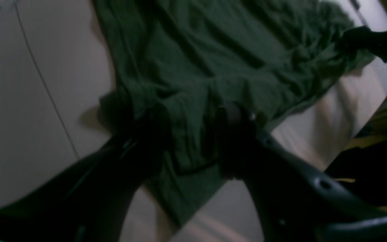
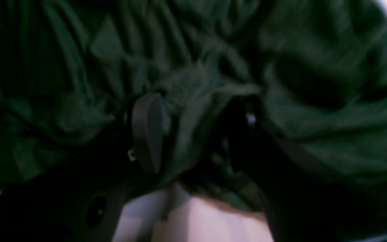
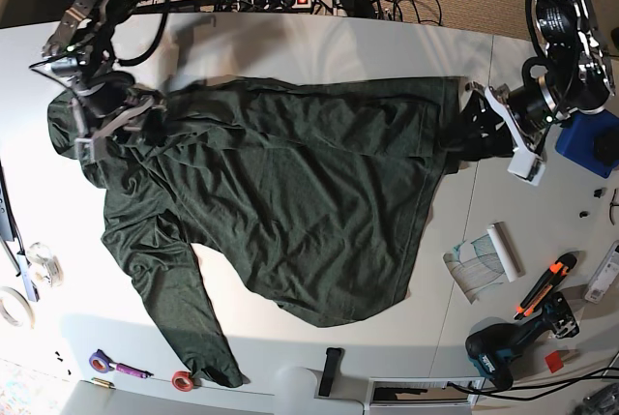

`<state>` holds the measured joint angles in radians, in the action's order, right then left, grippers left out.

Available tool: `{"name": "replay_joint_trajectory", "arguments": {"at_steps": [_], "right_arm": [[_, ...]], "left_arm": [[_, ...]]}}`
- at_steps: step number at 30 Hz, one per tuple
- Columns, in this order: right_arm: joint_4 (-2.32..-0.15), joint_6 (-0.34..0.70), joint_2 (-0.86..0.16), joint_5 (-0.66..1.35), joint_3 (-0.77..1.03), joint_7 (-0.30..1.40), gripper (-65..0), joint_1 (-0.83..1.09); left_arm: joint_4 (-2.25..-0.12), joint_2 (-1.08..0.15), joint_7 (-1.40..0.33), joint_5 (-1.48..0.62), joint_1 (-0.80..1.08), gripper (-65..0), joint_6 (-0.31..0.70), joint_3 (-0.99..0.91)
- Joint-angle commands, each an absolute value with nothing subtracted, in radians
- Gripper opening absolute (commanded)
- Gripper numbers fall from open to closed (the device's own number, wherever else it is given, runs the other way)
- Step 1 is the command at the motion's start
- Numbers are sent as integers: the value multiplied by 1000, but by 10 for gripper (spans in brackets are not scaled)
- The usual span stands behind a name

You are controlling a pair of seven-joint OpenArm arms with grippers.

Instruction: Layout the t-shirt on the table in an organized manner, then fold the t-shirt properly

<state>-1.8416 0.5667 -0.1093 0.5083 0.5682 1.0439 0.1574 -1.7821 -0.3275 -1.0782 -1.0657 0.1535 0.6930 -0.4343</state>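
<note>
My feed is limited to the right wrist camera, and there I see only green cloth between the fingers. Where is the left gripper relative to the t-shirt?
Observer: From above, the left gripper is part open above the t-shirt, at the edge opposite to the right gripper.
Operator: Does the cloth lie flat between them?
Observer: It is mostly spread out but wrinkled, and one sleeve trails toward the near edge of the table.
Operator: Is anything close to the cloth?
Observer: A paper roll and a drill lie on the left arm's side, apart from the t-shirt.
</note>
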Motion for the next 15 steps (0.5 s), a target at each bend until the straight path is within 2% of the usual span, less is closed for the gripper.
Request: {"name": "replay_joint_trajectory", "arguments": {"at_steps": [1,7,15], "right_arm": [[-1885,571,-129,538,571,1024,-354,147],[-1988,571,-133,519,571,1080,-354,147],[-1996,524,-133,246,678,995,-354,147]], "left_arm": [[-1797,-350,-1055,-1110,139,-394,698,-443],[-1798,-371,-1054,-1157,130,-394,698,-477],[-1797,-371,-1098,-1156,131,-394,698,-611]]}}
